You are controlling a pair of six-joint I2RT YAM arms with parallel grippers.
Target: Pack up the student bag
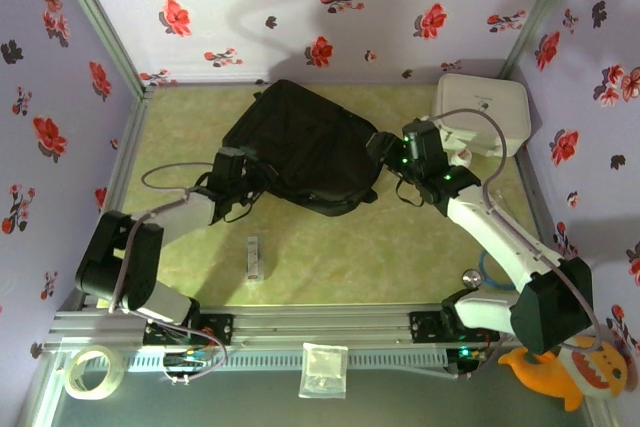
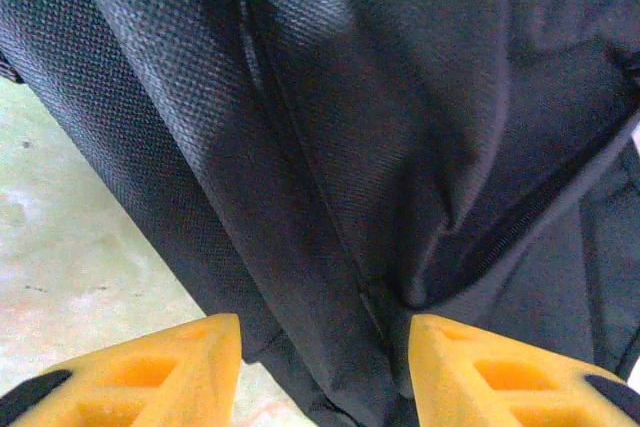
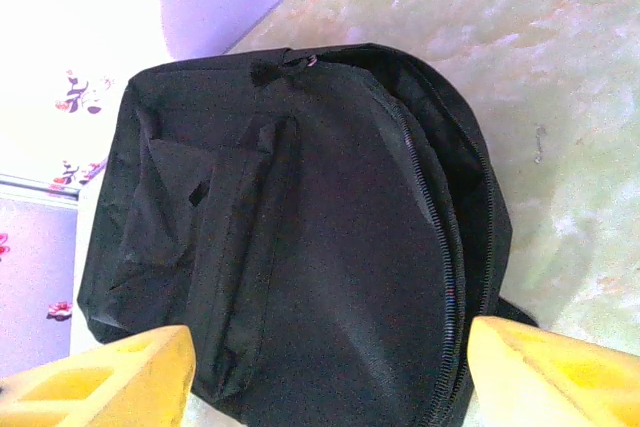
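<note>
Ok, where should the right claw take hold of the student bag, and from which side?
Probably the curved zip rim of the student bag, approached from the robot's right, where the open right claw faces it. The bag lies flat; that rim is a thin fabric ridge it can pinch.

No text (or number) can be read.

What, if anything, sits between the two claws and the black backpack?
Nothing visible. The left gripper is open, right against the fabric of the student bag. The right gripper, also open, faces the bag's zipped edge with nothing in front of it.
</note>
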